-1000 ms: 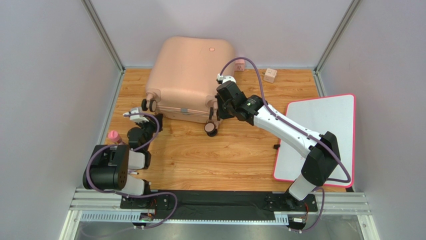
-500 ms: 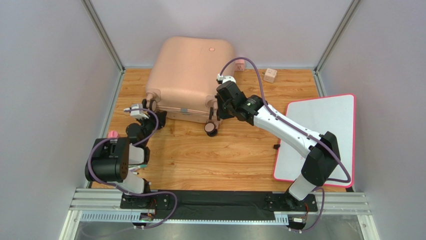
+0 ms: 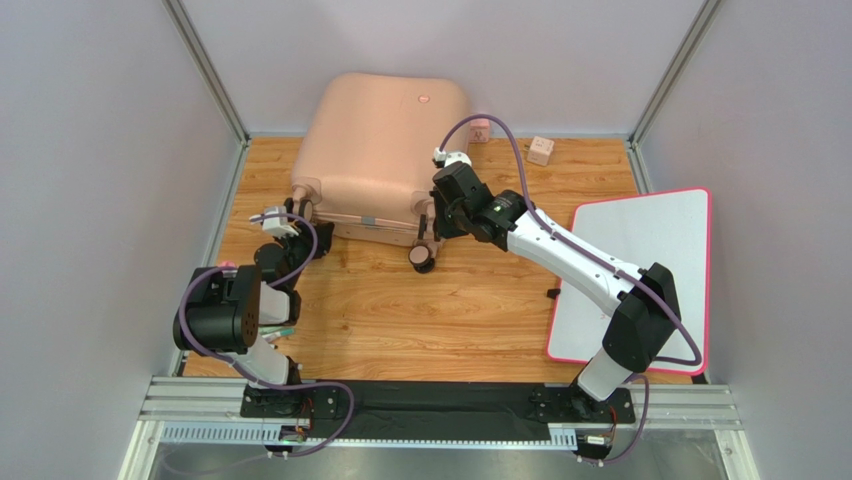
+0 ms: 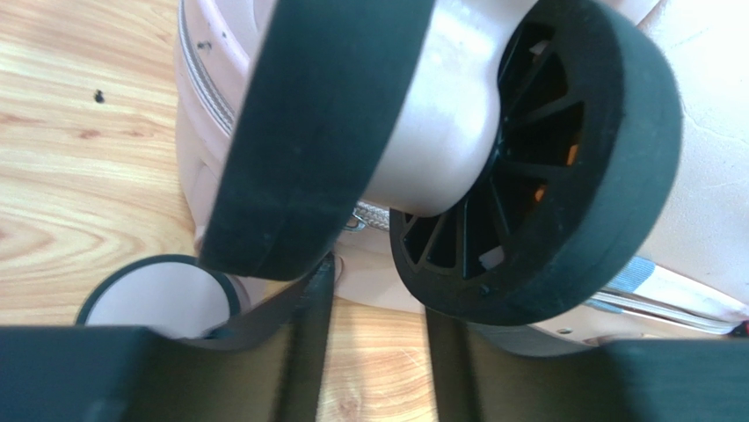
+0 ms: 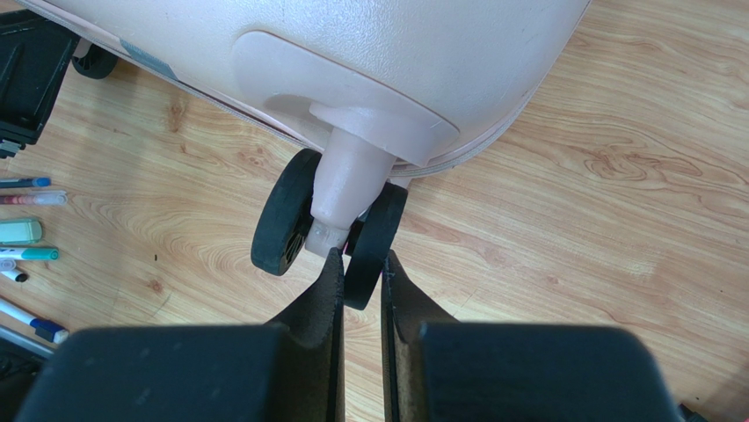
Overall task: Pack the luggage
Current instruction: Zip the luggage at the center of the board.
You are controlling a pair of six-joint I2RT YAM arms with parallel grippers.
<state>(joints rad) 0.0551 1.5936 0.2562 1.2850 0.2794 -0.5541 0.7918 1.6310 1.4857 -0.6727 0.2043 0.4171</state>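
Observation:
The luggage (image 3: 385, 140), a closed pale pink hard-shell suitcase, lies at the back of the wooden table with its casters facing the arms. My left gripper (image 3: 292, 216) is at the front-left caster (image 4: 527, 167). It is open, and the twin black wheels sit just past its fingertips (image 4: 303, 334), with bare wood showing in the gap. My right gripper (image 5: 360, 264) is shut on one black disc of the front-right caster wheel (image 5: 376, 233), which also shows in the top view (image 3: 421, 257).
A flat white board with a pink rim (image 3: 640, 270) lies to the right. A small wooden cube (image 3: 541, 150) and a small pink item (image 3: 481, 128) sit by the back wall. Pens (image 5: 26, 229) lie on the wood to the left of the right gripper.
The left arm has moved only slightly at the suitcase's front-left caster and its gripper has gone from shut to open. The right arm has not moved.

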